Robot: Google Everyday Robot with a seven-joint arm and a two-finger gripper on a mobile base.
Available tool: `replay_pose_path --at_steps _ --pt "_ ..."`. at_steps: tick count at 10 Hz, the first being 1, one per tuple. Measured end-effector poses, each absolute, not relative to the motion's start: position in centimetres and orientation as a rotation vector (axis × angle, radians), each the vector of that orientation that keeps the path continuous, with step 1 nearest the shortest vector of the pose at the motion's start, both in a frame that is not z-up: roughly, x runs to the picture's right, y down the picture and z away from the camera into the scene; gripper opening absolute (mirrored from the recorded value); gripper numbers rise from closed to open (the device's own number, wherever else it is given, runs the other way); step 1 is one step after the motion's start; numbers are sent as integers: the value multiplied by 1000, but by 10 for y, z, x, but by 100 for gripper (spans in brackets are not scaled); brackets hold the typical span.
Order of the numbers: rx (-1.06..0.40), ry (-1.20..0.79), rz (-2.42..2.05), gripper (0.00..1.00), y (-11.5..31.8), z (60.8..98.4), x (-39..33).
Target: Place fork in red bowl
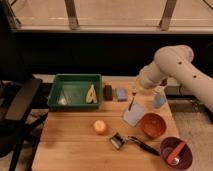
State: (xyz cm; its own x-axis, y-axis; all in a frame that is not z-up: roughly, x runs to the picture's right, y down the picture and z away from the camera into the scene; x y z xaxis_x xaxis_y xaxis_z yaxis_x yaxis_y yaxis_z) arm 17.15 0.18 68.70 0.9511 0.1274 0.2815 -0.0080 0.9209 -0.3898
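While the arm reaches in from the right over the wooden table (70,145), the gripper (135,93) hangs near the table's back edge, just right of the small blue block (121,94), clenched on the fork (132,102). That fork shows as a thin dark sliver dangling from the fingers, long axis near upright with a slight tilt, lower tip just above the pale blue cloth (134,116). Key relation: the red bowl (153,125) lies toward the camera and to the right of the gripper, just beside the cloth's right edge; the coming move looks like a short carry to the right, then lowering and releasing on the table behind the bowl. Judged risk: a fork hanging this steep may land on its tip rather than settle flat. Only one arm on this rig, so no choice of reach. Decoys noted: black-handled utensil (131,142) near the front edge, purple bowl (176,152) at front right holding an orange utensil. Also present: green bin (75,90), an orange fruit (100,126), a light blue cup (159,99). No brands, labels or writing legible anywhere.
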Motion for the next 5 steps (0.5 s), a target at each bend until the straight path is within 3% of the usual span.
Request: replay_pose_path --at_steps 5 --pt "-388 -191 274 0 21 679 253"
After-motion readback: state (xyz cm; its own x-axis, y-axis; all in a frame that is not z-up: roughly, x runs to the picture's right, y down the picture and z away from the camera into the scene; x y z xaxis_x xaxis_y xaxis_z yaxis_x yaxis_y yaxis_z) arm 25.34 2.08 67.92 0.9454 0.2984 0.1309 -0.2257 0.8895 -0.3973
